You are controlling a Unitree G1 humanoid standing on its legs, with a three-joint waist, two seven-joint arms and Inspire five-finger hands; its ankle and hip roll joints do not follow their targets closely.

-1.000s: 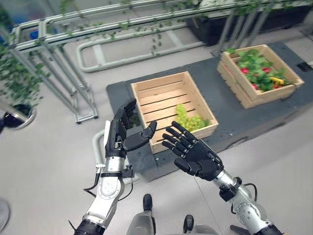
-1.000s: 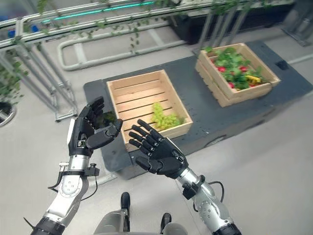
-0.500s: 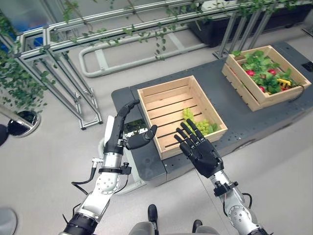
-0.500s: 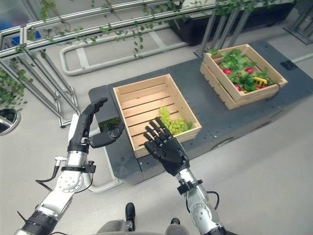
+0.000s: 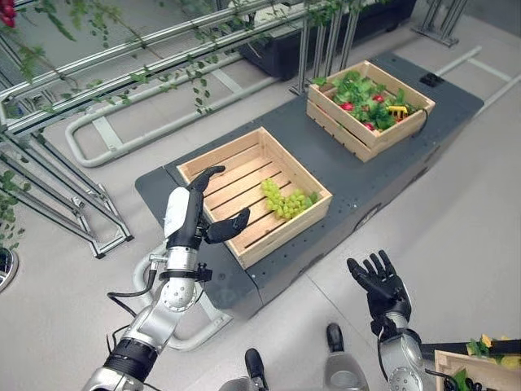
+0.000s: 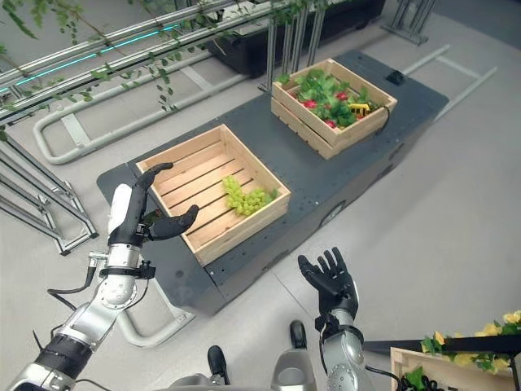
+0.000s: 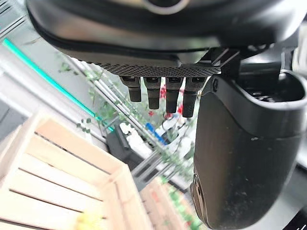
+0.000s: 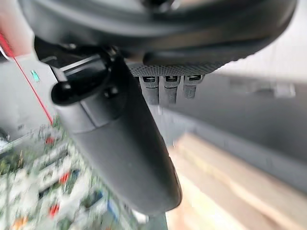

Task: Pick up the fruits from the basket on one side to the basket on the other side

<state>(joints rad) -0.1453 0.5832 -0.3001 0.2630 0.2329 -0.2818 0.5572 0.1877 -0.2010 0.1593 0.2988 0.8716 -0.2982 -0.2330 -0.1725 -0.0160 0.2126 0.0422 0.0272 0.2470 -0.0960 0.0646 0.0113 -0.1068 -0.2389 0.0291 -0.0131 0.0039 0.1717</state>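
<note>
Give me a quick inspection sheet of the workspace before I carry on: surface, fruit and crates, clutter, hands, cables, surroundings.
Surface: dark platform holding two wooden crates.
Job's things: green grapes in the near crate; far crate full of leafy produce.
Clutter: third crate by the robot's right.
Hands: left robot hand open beside the near crate; right robot hand open, high over the floor. Both empty.
Cables: black ones along both robot arms.
Surroundings: metal rails with vines.
</note>
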